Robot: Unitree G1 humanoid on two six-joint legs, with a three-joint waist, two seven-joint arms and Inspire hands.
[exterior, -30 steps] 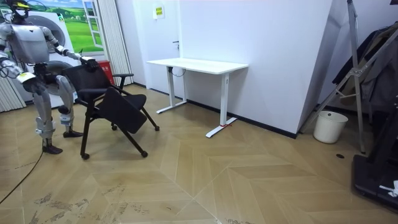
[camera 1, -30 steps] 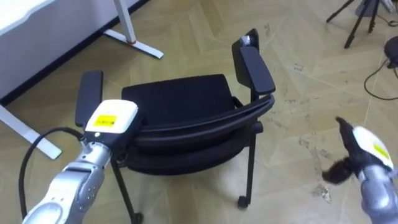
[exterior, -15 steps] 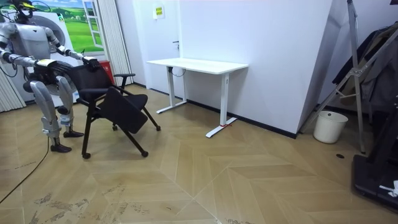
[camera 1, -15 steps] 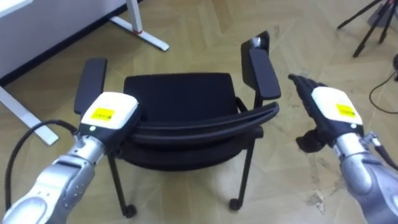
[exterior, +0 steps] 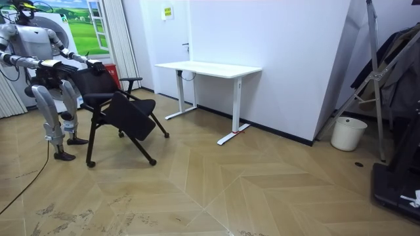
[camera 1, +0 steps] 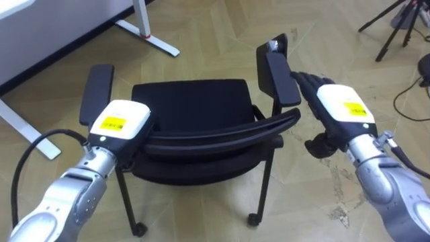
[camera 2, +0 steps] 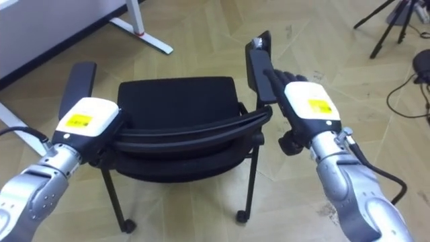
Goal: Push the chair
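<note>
A black chair (camera 1: pixel 191 101) with armrests stands just in front of me, its curved backrest (camera 1: pixel 222 134) nearest. My left hand (camera 1: pixel 119 124) lies on the backrest's left end, its fingers hidden against the black frame. My right hand (camera 1: pixel 339 111) is open, with straight fingers (camera 1: pixel 306 84) reaching beside the right armrest (camera 1: pixel 279 77), close to the backrest's right end. In the room view I stand upright behind the chair (exterior: pixel 121 108) on the wooden floor, both arms stretched toward it.
A white desk (exterior: pixel 210 69) stands by the wall beyond the chair, its white foot (camera 1: pixel 151 42) showing at the upper left. A tripod (camera 1: pixel 396 20) and cables lie at the far right. A white bin (exterior: pixel 346 133) stands by the far wall.
My right hand rose from low at the right and moved in to the chair's right armrest. My left hand stayed on the backrest.
</note>
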